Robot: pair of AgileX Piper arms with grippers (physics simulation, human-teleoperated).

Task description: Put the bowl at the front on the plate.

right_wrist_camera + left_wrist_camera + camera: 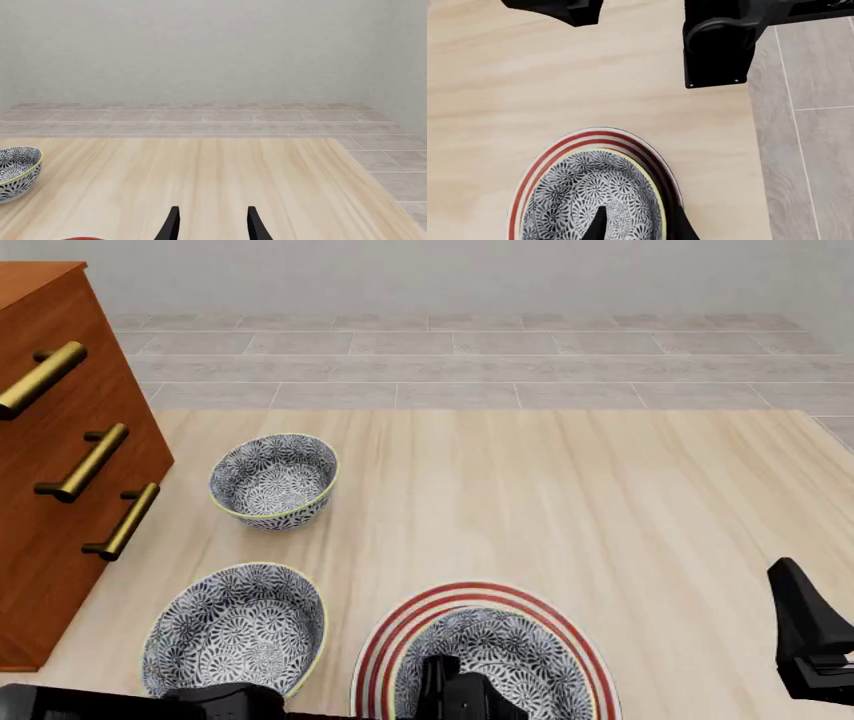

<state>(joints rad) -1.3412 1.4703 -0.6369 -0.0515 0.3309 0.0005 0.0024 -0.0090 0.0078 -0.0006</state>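
The bowl (pixel 505 660), blue-grey floral with a yellowish rim, sits on the plate (pixel 400 625), white with red rings, at the table's front middle. In the left wrist view the bowl (pixel 587 195) fills the plate (pixel 540 160). My left gripper (pixel 640 227) straddles the bowl's near rim, one finger inside and one outside, and stands open with a gap to the rim. The front view shows only its dark tip (pixel 454 695). My right gripper (pixel 212 227) hovers open and empty over bare wood at the front right.
Two look-alike bowls stand on the left, one at the front (pixel 238 632) and one farther back (pixel 274 480). A wooden drawer chest (pixel 67 470) borders the table's left side. The right arm (pixel 811 640) sits at the right edge, beyond which is tiled floor.
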